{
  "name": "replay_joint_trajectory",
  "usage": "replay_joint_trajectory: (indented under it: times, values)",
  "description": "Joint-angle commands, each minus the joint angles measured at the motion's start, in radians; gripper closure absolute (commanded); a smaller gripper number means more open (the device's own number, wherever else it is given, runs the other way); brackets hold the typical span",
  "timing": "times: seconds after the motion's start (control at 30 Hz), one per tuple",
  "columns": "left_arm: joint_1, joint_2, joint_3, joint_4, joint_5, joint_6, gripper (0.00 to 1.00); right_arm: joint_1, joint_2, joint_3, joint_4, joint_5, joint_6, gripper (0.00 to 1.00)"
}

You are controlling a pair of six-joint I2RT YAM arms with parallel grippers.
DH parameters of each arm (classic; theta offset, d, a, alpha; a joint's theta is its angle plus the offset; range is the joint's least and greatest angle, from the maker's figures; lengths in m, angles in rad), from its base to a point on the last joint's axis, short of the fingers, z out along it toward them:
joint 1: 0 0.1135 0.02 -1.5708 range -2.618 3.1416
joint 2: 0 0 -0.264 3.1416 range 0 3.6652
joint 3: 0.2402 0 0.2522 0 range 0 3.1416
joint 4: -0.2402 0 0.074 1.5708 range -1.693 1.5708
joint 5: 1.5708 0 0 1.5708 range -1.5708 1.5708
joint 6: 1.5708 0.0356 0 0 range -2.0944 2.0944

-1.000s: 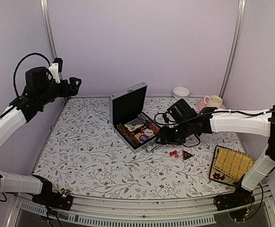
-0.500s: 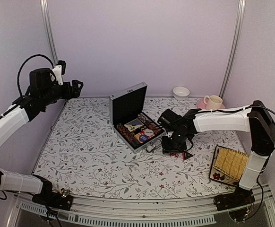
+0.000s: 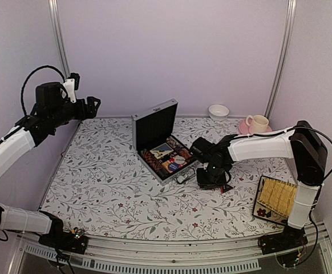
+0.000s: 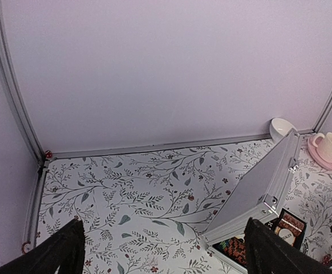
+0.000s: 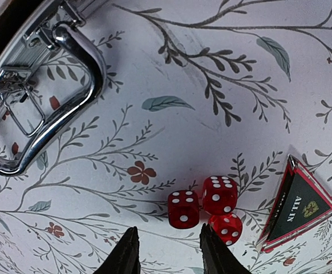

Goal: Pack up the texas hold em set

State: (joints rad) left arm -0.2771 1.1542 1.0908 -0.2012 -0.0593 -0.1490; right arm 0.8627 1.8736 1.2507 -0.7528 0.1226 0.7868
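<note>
Near the table's near right corner sits a yellow woven tray, no part of the set. Further in, just right of the table's middle, the right gripper hangs low over the cloth. Its fingers stand partly apart with nothing between them. The three red dice lie just beyond the fingertips. They are bunched and touching, two side by side and the third tucked against them on the near side. The bunch sits slightly off the gripper's centre line, toward the finger on the wrist view's right. Its longer spread runs roughly across the gap between the fingers, so I judge a short advance would bring the jaws around at least one die.

Just beside the dice lies the black triangular marker with a red rim, flat on the cloth. On the dice's other side is the metal handle of the silver aluminium briefcase. The case stands open at the table's middle, lid upright, with poker chip stacks and cards in its black tray.

The right arm is clearly the nearer one. The left gripper is raised over the far left corner with its jaws spread wide and empty, well apart from everything. Along the far edge stand a white bowl and a cream cup and pink saucer.
</note>
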Motion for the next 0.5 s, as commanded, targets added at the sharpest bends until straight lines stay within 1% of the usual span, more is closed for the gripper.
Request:
replay_joint_trajectory:
  times: [0.0,0.47]
  values:
    - [0.010,-0.002,0.002,-0.005,0.011,0.009,0.03,-0.009,0.019,0.020,-0.010,0.039,0.008,0.64]
    - [0.010,-0.007,0.003,-0.005,0.014,0.008,0.03,-0.019,0.055,0.051,0.002,0.075,-0.016,0.72]
